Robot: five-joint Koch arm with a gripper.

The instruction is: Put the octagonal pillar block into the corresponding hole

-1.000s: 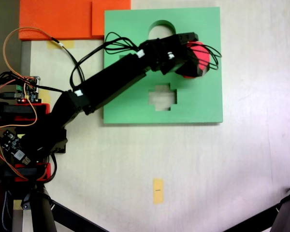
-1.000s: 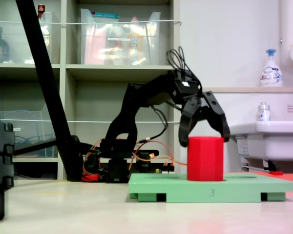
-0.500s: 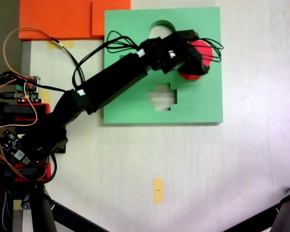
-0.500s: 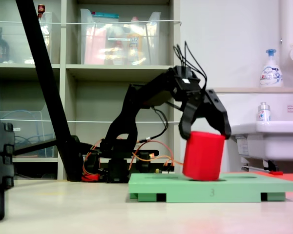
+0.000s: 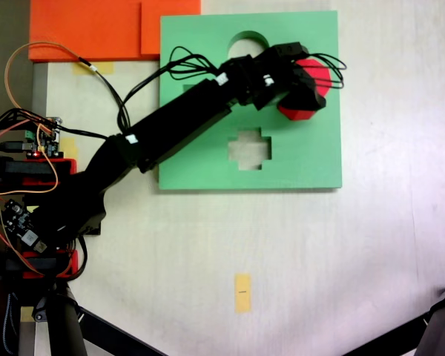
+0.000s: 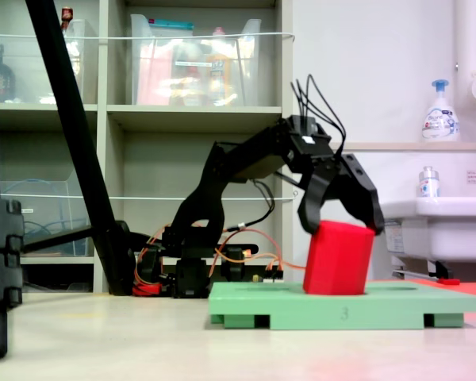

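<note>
One fixed view looks straight down from well above: arm base at the left edge, arm reaching right to the gripper [image 5: 305,83] over the green foam board [image 5: 208,163] in the upper middle. Wide framing, table around the board included.

Another fixed view sits low, about table height, looking side-on across the board [image 6: 397,305]; shelves and wall behind the jaws, base behind and left of them, a black stand leg close to the lens on the left. Nearer framing, gripper [image 6: 343,226] mid-picture.

Both fixed views share arm, board, and red block [image 5: 310,107] [image 6: 337,258] at the jaws.
</note>
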